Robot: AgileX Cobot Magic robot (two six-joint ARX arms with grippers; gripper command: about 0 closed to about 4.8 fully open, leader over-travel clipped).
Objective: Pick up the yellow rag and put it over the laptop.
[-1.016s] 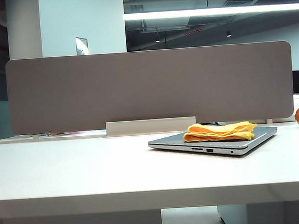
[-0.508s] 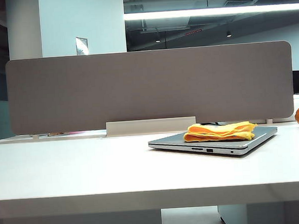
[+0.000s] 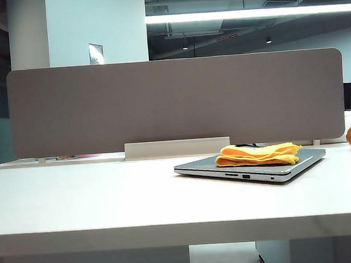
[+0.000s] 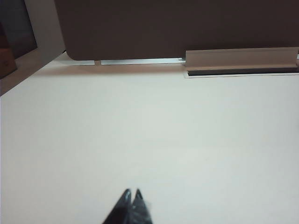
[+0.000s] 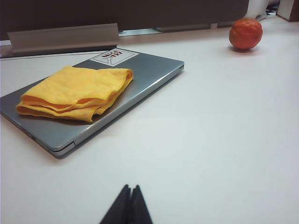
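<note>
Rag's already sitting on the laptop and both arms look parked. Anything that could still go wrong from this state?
Little, I'd guess. The rag lies folded on the closed laptop, covering only part of the lid, so "over the laptop" may be judged incomplete. Its folds sit close to the lid's near edge, so a nudge could slide it off. Both the left gripper and right gripper are shut and clear of it, so contact seems unlikely.

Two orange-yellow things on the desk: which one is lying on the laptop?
The folded yellow rag lies on the thin silver-grey laptop. The round orange fruit-like object sits apart on the bare white table.
</note>
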